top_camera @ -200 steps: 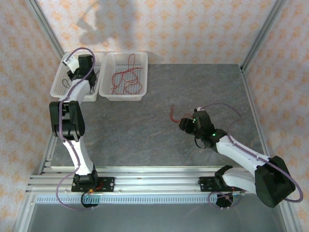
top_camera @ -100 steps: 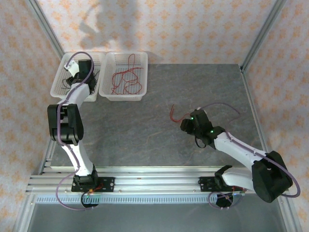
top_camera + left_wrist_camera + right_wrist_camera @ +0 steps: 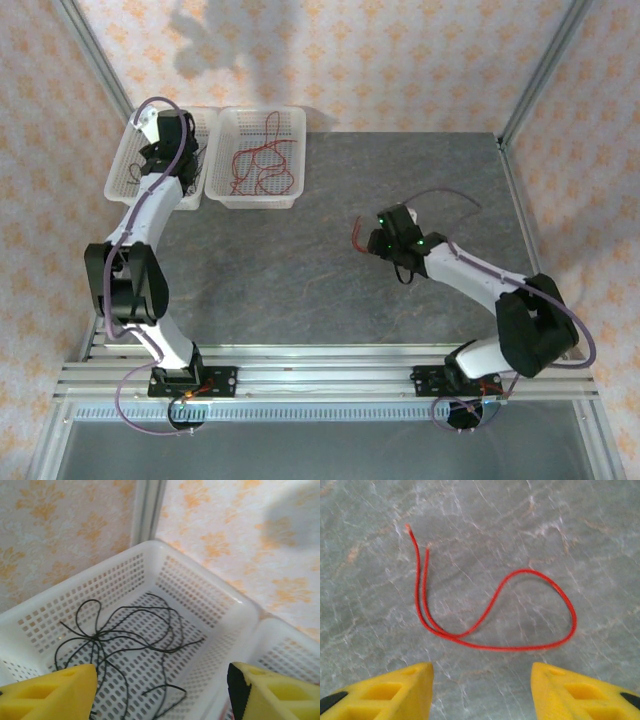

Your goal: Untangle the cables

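Observation:
Several thin black cables (image 3: 95, 637) lie tangled in the left white basket (image 3: 195, 595), loose on its floor. My left gripper (image 3: 162, 690) hovers open above them, holding nothing; from above it (image 3: 165, 140) is over that basket (image 3: 115, 180). One red cable (image 3: 510, 649) lies looped on the grey table, just ahead of my open right gripper (image 3: 481, 680), whose fingers stand apart on either side below the loop. In the top view that red cable (image 3: 357, 238) lies just left of the right gripper (image 3: 378, 240). More red cables (image 3: 262, 165) rest in the second basket (image 3: 255, 203).
The two baskets stand side by side at the back left against the papered wall. An aluminium frame post (image 3: 530, 80) rises at the back right corner. Grey tabletop (image 3: 300, 280) stretches between the arms.
My left gripper has opened over the left basket, and its arm has swung its elbow leftward. The right arm has moved left and farther out, bringing its gripper up to the red cable.

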